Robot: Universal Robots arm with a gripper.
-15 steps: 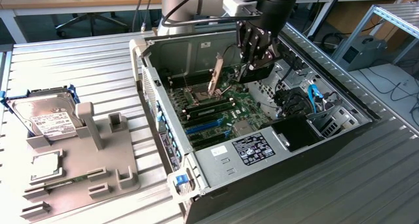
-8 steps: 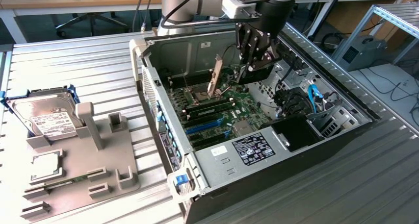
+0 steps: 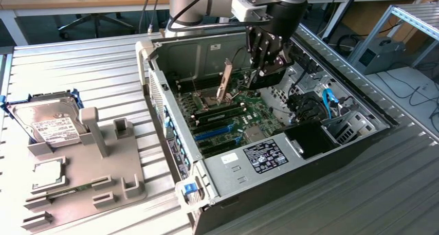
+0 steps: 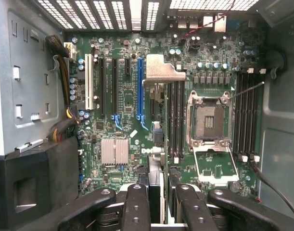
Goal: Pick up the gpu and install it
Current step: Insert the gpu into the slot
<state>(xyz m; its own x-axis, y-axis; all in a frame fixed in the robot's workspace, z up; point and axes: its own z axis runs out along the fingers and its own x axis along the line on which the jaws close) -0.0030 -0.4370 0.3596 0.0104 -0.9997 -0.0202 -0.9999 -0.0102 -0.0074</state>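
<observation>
Grey steel PC case (image 3: 205, 55) is lying open on its side, its green motherboard (image 4: 130, 122) facing up. Inside, the gripper (image 4: 159, 192) is clamping the gpu (image 4: 160, 72) edge-down above the board, with the silver bracket pointing toward the vented wall on the exterior view's left. The card's long axis is running parallel to the blue expansion slot (image 4: 139, 86), which is lying below it and seemingly slightly nearer.

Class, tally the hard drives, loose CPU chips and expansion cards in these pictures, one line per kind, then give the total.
Hard drive: 1
CPU chip: 1
gpu, held by the gripper: 1
Total: 3
</observation>
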